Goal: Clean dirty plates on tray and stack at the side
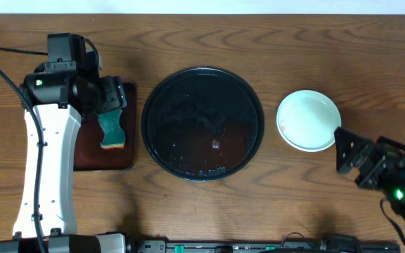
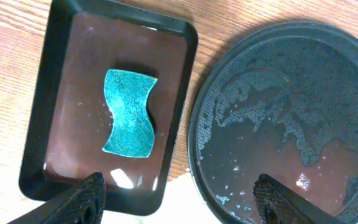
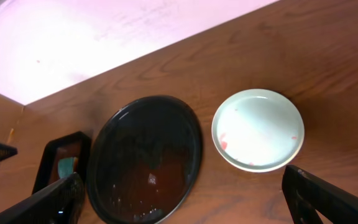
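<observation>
Tableware counts one pale plate (image 1: 309, 120) beside one wet black tray (image 1: 188, 105).

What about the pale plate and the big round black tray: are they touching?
Apart. The overhead view shows bare table between the plate and the tray; the right wrist view shows the same gap.

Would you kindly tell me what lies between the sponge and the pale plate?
The round black tray, holding no plates, sits between the sponge and the plate; the overhead view shows it.
</observation>
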